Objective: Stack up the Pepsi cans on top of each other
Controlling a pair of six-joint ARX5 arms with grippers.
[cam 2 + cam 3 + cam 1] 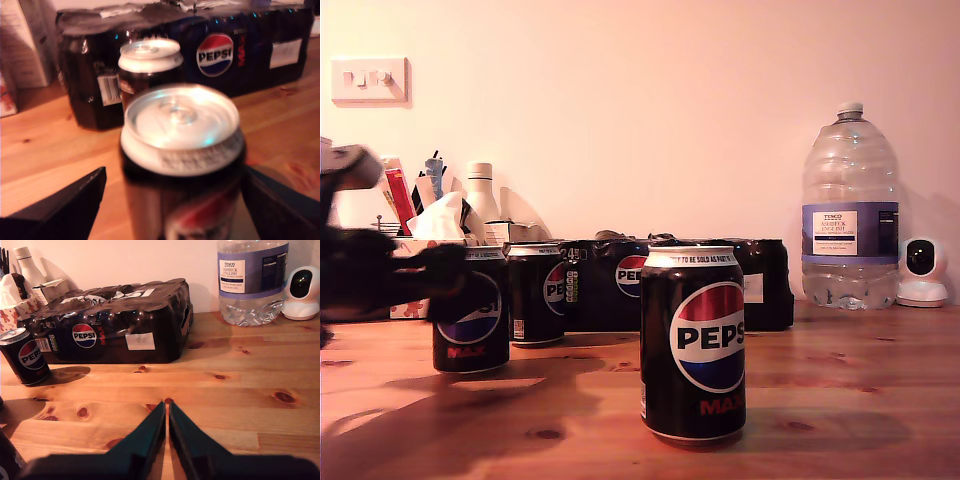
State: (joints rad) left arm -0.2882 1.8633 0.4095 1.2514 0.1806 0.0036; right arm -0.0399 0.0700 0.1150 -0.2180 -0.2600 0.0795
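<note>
Three Pepsi cans stand upright on the wooden worktop (840, 380), none stacked. The nearest can (694, 342) is alone in the foreground of the exterior view. The second can (472, 310) stands towards the exterior view's left, with the third can (537, 293) just behind and beside it. The first gripper (440, 285), blurred, reaches in from the exterior view's left; its fingers (65, 207) are spread apart on either side of the second can, though contact cannot be made out. The second gripper (167, 427) hovers over bare wood with its fingers together, holding nothing. Behind the cans lies a black wrapped multipack (670, 280). A large water bottle (850, 210) and a small white camera (922, 272) stand at the exterior view's right, with a tissue box (410, 300) and clutter at the back left.
</note>
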